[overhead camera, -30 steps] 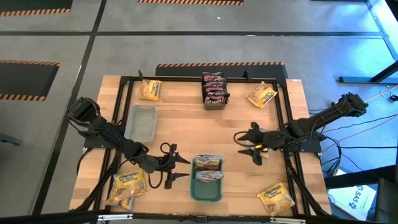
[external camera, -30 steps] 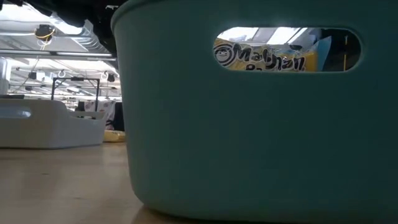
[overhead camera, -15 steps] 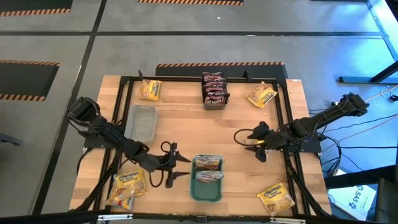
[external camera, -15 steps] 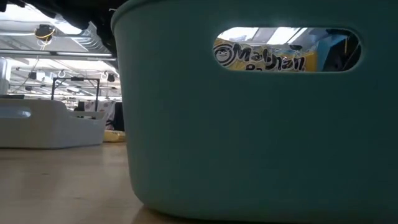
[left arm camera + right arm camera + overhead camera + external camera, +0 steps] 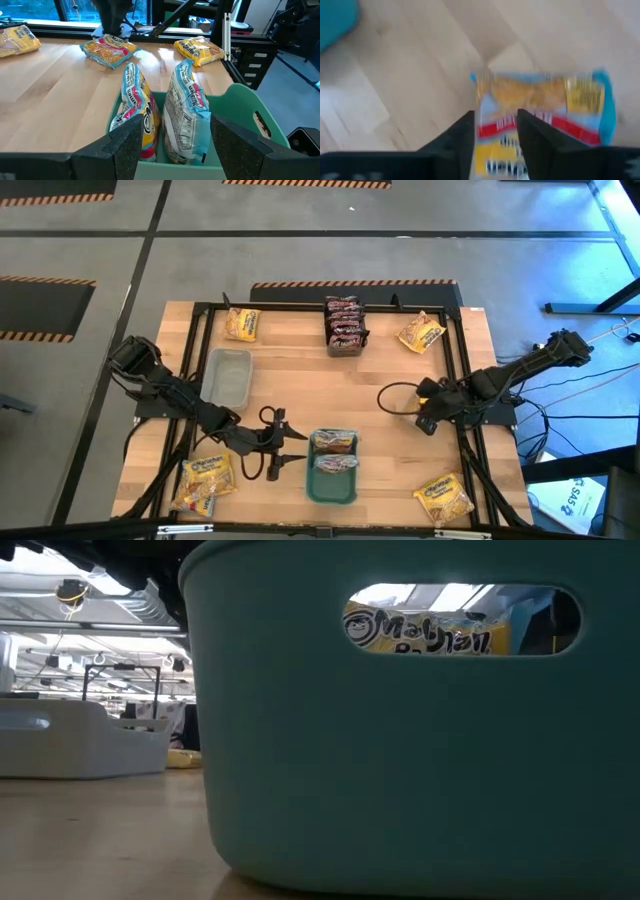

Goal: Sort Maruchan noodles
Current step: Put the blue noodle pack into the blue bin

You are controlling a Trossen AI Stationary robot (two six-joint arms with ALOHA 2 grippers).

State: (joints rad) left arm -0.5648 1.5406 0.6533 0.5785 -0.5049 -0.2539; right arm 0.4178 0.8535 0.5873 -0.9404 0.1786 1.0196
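Right gripper [image 5: 495, 131] narrowing on yellow-and-red printed plastic noodle packet [image 5: 540, 120], right of teal rectangular tray [image 5: 331, 478], likely for sorting; left gripper [image 5: 285, 448] wide, empty beside tray.

in the low view the teal tray [image 5: 400, 770] fills most of the frame and hides nearly all of the table behind it; only a strip of 1 yellow packet [image 5: 425, 632] shows through its handle slot, its print cut off below. in the right wrist view the pale packet [image 5: 545, 115] is blurred, its lettering unreadable, and its lower part is cut off by the frame edge behind the right end effector [image 5: 495, 135]. in the high view that packet is covered by the end effector and the print on the far packets is too small to read.
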